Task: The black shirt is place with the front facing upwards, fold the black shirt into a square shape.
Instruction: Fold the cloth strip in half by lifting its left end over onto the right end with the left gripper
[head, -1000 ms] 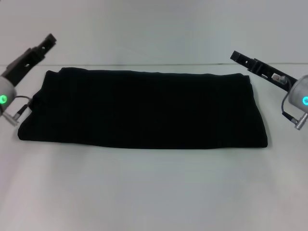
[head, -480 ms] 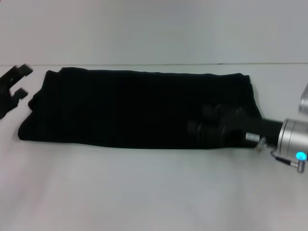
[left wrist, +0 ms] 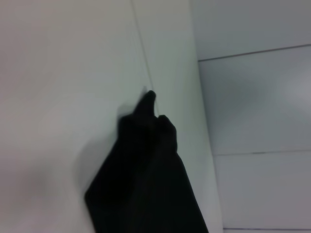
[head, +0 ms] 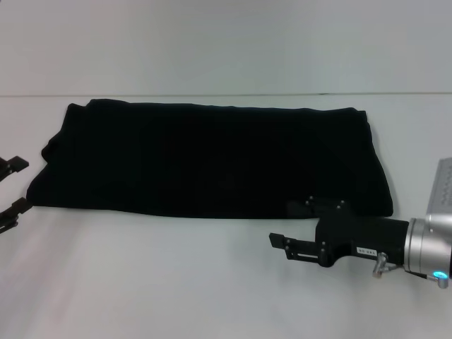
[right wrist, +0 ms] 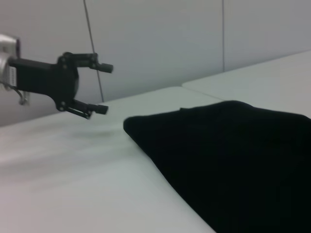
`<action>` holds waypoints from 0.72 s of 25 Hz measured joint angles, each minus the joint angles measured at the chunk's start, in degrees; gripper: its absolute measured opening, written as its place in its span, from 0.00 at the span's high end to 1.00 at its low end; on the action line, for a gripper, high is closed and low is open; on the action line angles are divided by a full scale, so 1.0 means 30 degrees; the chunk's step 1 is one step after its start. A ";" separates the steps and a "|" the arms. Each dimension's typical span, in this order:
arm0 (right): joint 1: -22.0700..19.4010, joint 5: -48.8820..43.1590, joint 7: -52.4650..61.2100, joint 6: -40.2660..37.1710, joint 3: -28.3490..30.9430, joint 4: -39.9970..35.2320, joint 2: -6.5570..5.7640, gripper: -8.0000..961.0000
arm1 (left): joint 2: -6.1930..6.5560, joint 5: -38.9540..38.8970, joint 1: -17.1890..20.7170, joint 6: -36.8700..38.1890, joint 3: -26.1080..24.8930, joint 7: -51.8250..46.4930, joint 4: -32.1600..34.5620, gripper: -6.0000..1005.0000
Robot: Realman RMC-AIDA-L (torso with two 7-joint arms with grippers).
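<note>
White table (head: 212, 282) carries the black shirt (head: 212, 159), folded into a wide band lying flat across its middle. Right gripper (head: 279, 244) hovers across the shirt's near edge, left of its near right corner; fingers apart, holding nothing. Left gripper (head: 15, 185) is beside the shirt's left end, fingers apart, empty.

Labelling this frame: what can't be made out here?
- Black shirt: print and neck label hidden by its own folds, all views.
- Left hand: cut off by head view's edge; open fingers show in right wrist view.
- Right hand: finger gap unclear, head view.
</note>
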 joint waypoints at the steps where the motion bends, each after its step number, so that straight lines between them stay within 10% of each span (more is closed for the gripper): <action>1: -0.0101 0.0014 -0.0171 0.0062 0.0001 0.0012 0.0012 0.20 | 0.0002 0.0085 0.0030 -0.0009 -0.0098 -0.0059 -0.0048 0.12; 18: -0.0472 0.0324 -0.1651 -0.0694 -0.0222 0.0187 0.0048 0.20 | 0.0208 0.1073 -0.0692 -0.2828 0.0103 -0.0319 -0.1566 0.12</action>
